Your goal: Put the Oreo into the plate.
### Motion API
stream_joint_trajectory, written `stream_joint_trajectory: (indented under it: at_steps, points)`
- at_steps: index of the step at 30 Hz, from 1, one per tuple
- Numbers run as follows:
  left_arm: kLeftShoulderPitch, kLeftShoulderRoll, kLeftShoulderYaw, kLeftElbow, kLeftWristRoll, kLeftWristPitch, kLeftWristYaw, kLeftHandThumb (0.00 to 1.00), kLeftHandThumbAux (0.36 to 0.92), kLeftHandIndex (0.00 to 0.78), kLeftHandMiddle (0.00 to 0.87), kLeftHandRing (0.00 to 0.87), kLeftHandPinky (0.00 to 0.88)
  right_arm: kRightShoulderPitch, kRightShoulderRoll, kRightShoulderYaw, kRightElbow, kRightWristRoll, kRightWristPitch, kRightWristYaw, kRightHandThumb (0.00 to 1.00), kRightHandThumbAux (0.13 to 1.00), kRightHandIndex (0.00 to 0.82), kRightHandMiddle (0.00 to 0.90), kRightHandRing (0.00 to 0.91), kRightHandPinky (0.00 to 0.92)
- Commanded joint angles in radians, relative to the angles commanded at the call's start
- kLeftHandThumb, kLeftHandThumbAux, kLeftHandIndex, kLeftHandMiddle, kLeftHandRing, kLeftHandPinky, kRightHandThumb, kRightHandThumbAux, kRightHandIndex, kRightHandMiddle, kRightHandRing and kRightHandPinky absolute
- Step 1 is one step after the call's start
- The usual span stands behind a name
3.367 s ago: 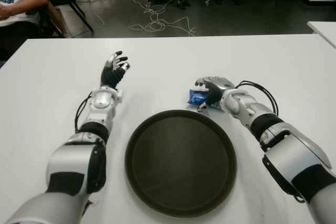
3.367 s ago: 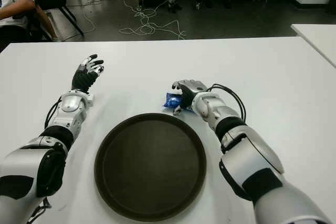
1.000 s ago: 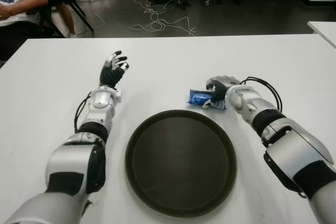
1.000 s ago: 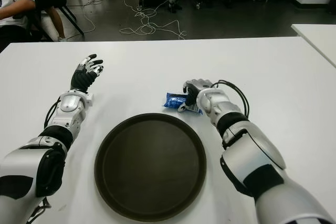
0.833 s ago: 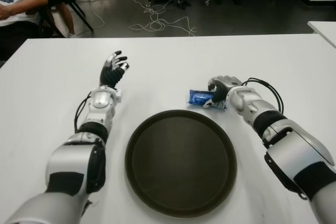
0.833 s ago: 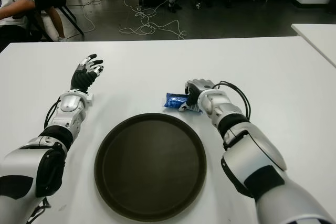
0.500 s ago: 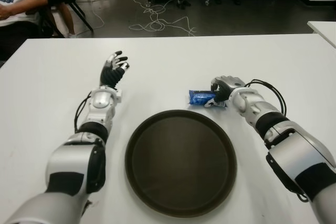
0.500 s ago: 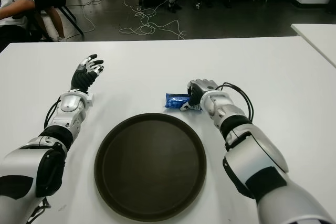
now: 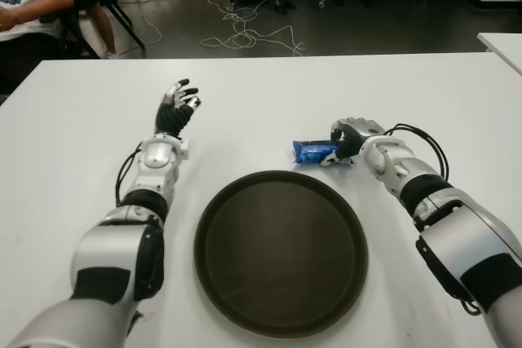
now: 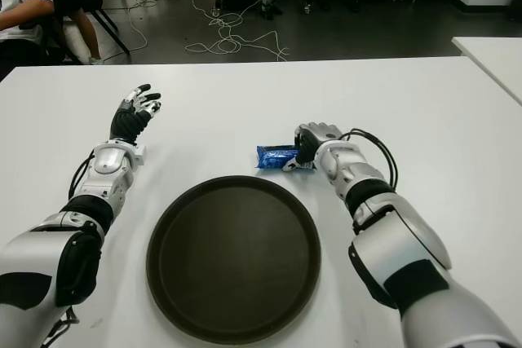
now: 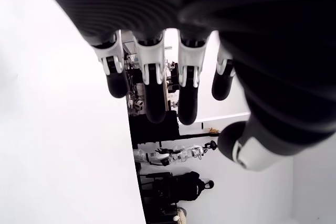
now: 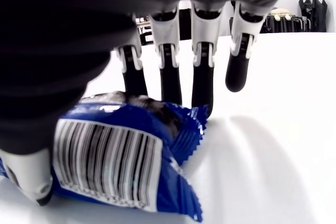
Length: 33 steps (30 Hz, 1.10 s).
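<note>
The right robot hand (image 9: 349, 138) sits over one end of the blue Oreo pack (image 9: 314, 151), fingers (image 12: 169, 77) curled down onto its top and thumb at its side, but it does not grip the pack yet. The pack lies on the white surface (image 9: 73, 152), just beyond the far rim of the dark round plate (image 9: 280, 252) and outside it. The left robot hand (image 9: 177, 107) shows well to the plate's left, fingers spread, holding nothing.

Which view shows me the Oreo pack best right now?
The right wrist view: the Oreo pack fills it, barcode up, right robot hand fingers over it. Both eye views show it small on the table beside the plate. The left wrist view misses it.
</note>
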Motion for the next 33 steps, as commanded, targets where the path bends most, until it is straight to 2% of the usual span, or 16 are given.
stream_joint_trajectory:
  at_steps: [6,17,24,27,31,33]
  points:
    - [-0.001,-0.002,0.005,0.000,-0.006,0.002,0.000,0.120,0.636,0.144,0.225,0.174,0.114,0.003,0.000,-0.007,0.000,-0.004,-0.001,-0.014,0.000,0.613,0.415,0.357,0.347,0.264]
    - [0.001,-0.003,0.000,-0.001,0.000,-0.001,0.010,0.114,0.634,0.141,0.221,0.171,0.104,0.016,0.001,-0.010,0.005,-0.005,-0.003,-0.052,0.000,0.616,0.418,0.385,0.398,0.315]
    - [0.000,-0.003,0.000,-0.001,-0.002,0.006,0.008,0.114,0.632,0.140,0.215,0.166,0.111,0.019,0.000,-0.010,0.008,-0.005,-0.005,-0.036,0.000,0.597,0.405,0.386,0.413,0.295]
    - [0.000,-0.003,-0.001,-0.002,0.000,0.004,0.010,0.126,0.634,0.141,0.218,0.168,0.106,0.018,-0.001,-0.008,0.009,-0.006,-0.010,-0.016,0.000,0.577,0.363,0.363,0.379,0.253]
    - [0.001,-0.004,-0.003,-0.002,0.002,0.001,0.011,0.132,0.633,0.140,0.219,0.171,0.107,0.019,-0.003,-0.007,0.009,-0.005,-0.022,-0.004,0.000,0.562,0.322,0.343,0.349,0.239]
    - [0.001,-0.004,-0.003,-0.002,0.002,0.000,0.012,0.130,0.628,0.139,0.217,0.170,0.105,0.019,-0.005,-0.005,0.008,-0.007,-0.031,0.004,0.000,0.541,0.225,0.263,0.268,0.179]
